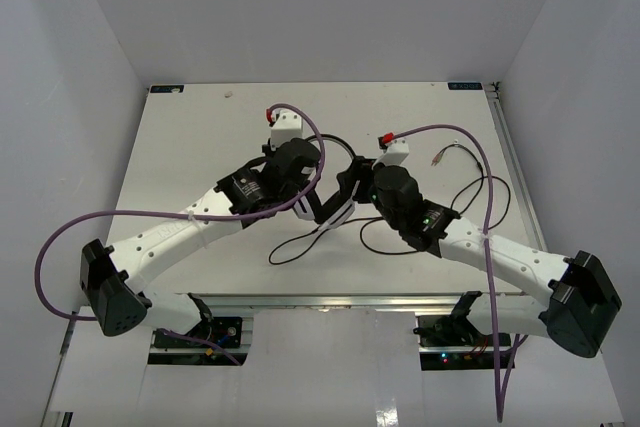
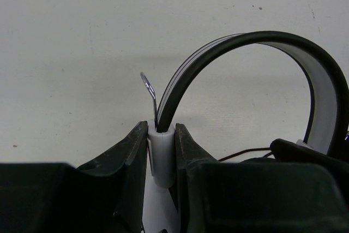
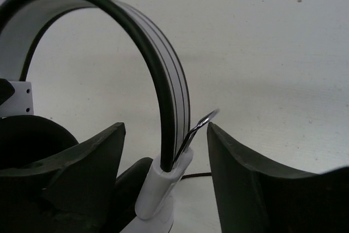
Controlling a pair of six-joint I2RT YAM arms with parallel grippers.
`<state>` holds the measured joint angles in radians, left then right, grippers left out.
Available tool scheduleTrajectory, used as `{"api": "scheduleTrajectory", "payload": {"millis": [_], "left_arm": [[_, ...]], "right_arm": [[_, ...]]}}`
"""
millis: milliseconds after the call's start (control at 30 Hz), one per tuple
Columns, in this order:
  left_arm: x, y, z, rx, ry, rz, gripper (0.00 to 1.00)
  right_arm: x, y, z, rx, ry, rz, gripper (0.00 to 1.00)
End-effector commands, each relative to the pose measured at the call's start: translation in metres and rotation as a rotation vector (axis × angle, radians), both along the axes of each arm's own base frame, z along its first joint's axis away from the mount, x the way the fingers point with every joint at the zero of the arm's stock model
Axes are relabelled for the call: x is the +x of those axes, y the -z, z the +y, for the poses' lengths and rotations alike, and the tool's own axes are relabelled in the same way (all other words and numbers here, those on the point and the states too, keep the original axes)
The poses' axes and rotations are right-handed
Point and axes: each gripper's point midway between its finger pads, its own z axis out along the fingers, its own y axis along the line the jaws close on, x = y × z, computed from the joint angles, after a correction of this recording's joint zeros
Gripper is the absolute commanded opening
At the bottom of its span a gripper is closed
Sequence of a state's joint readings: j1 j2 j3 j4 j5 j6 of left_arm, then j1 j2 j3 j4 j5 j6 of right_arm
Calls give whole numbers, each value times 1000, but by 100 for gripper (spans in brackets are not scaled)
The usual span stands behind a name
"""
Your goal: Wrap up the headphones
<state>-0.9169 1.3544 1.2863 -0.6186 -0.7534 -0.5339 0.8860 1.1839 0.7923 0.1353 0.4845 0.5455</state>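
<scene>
The headphones [image 1: 336, 211] are held upright between my two arms at the table's middle. In the left wrist view, my left gripper [image 2: 161, 135] is shut on the white slider end [image 2: 161, 154] of the headband [image 2: 245, 39], which arches up and to the right. In the right wrist view, my right gripper [image 3: 166, 129] is open, its fingers [image 3: 245, 159] on either side of the other white slider end [image 3: 163, 184] without clamping it. In the top view the left gripper [image 1: 318, 195] and right gripper [image 1: 352, 185] almost meet. The thin black cord [image 1: 300, 244] trails loose on the table.
The cord loops out to the right [image 1: 490, 202], and its end [image 1: 438, 159] lies on the table behind my right arm. Thick purple arm cables [image 1: 470, 142] arch over both arms. White walls enclose the table [image 1: 200, 137] on three sides.
</scene>
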Motion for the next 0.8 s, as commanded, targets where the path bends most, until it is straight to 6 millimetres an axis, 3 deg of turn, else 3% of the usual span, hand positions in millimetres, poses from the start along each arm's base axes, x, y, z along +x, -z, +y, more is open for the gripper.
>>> {"api": "scheduleTrajectory", "payload": {"millis": [0,133,267,333,367,433,567,633,767], "left_arm": [[5,-29,-4,-150,-37,-81,0],[3,-30,-5,-182,-31,-84,0],[-2,-32,-11,-212,16,-82,0],[-5,-36,-17,-212,74,-86,0],[-7,-36,-21,-214,109,-82,7],[-10,-41,-25,-194,164,-87,41],[-18,-57,-27,-165,247,-95,79],[-22,-63,-25,-134,278,-97,86],[-24,-69,-28,-31,365,-89,88]], "right_arm": [[1,-2,12,70,-7,-20,60],[3,-2,20,60,-21,-13,45],[6,-3,19,40,-4,-25,8],[8,-6,16,13,2,-37,8],[8,-9,16,-12,-3,-45,8],[10,-14,13,-69,-18,-64,8],[6,-21,14,-168,-79,-57,8],[2,-18,14,-221,-114,-34,8],[-6,-7,10,-306,-162,19,8]]}}
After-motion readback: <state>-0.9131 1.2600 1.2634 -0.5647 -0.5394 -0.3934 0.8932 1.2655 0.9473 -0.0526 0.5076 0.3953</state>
